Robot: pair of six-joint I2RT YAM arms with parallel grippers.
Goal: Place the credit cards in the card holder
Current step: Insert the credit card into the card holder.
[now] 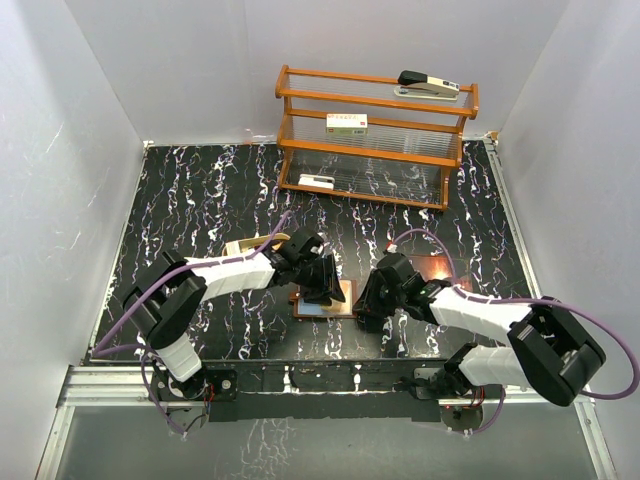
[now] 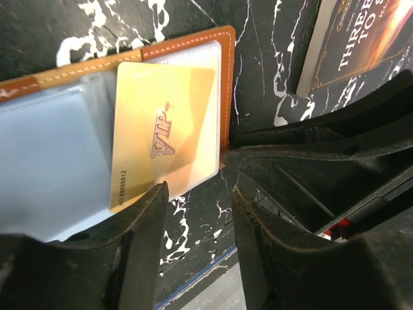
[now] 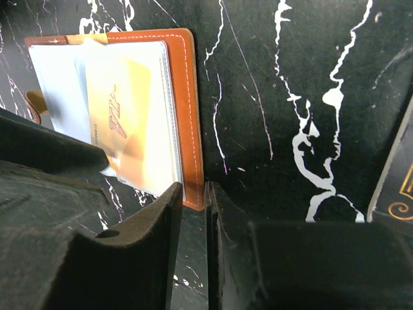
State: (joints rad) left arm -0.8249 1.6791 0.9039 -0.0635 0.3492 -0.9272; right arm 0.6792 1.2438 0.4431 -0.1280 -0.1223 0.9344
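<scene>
The brown leather card holder (image 3: 191, 110) lies open on the black marbled table (image 1: 200, 190), close to the near edge and about midway along it, between the two grippers. A gold VIP card (image 2: 161, 129) sits partly inside one of its clear inner pockets on the right-hand leaf. The card's upper part is under the glossy plastic, and its lower end sticks out toward the near edge.

The left gripper (image 2: 197, 197) hangs over the holder's near side, released: its jaws stand apart with only bare table between them. One fingertip (image 2: 151, 200) overlaps the card's lower corner in the left wrist view. Whether they touch cannot be told.

The right gripper (image 3: 193, 194) has its jaws drawn almost together at the holder's near right corner, and the stitched leather border reaches into the narrow slit. Whether it actually pinches the leather cannot be told.

A dark booklet (image 2: 361, 45) with pale lettering lies just right of the holder. At the far edge, toward the right corner, stands a wooden rack (image 1: 375, 135) with a stapler (image 1: 428, 85) on top and a white box (image 1: 347, 123) on a shelf.
</scene>
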